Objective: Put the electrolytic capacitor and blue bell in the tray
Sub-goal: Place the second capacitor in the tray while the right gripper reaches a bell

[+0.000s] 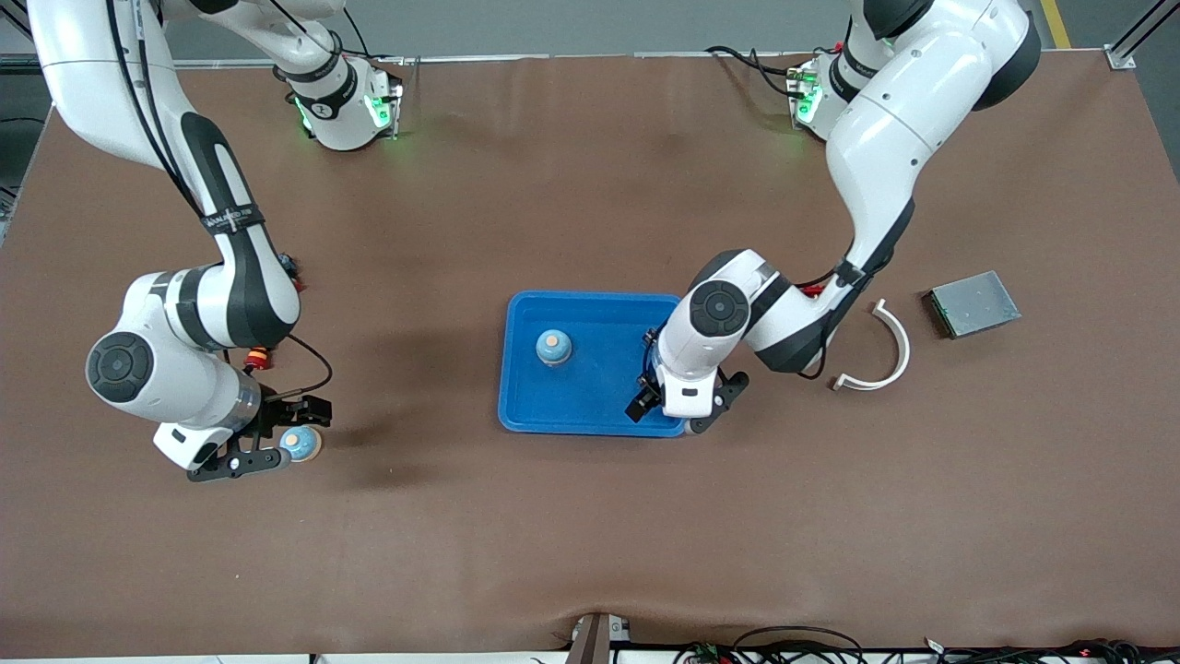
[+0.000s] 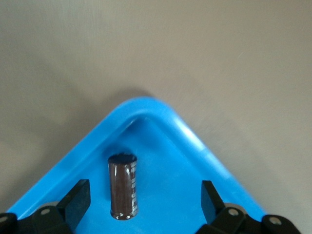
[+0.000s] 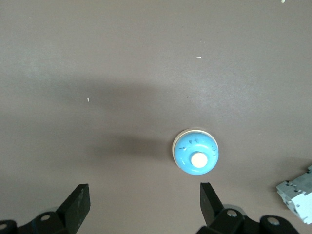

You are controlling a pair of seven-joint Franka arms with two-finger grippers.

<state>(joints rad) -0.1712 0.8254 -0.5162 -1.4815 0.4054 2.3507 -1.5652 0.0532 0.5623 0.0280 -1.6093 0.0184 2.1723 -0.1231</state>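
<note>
The blue tray (image 1: pixel 590 406) lies mid-table. One blue bell (image 1: pixel 553 347) with a pale button stands in it. A dark brown electrolytic capacitor (image 2: pixel 122 185) rests on the tray (image 2: pixel 73 168) floor by a corner; in the front view the left hand hides it. My left gripper (image 1: pixel 684 398) (image 2: pixel 145 195) hangs open over that corner, its fingers wide apart on either side of the capacitor and clear of it. A second blue bell (image 1: pixel 300 443) (image 3: pixel 196 152) sits on the table toward the right arm's end. My right gripper (image 1: pixel 277 435) (image 3: pixel 145 195) is open well above the table beside this bell, holding nothing.
A white curved strip (image 1: pixel 880 355) and a flat grey metal box (image 1: pixel 973 303) lie toward the left arm's end of the table. A small grey-white part (image 3: pixel 297 195) shows at the edge of the right wrist view, near the second bell.
</note>
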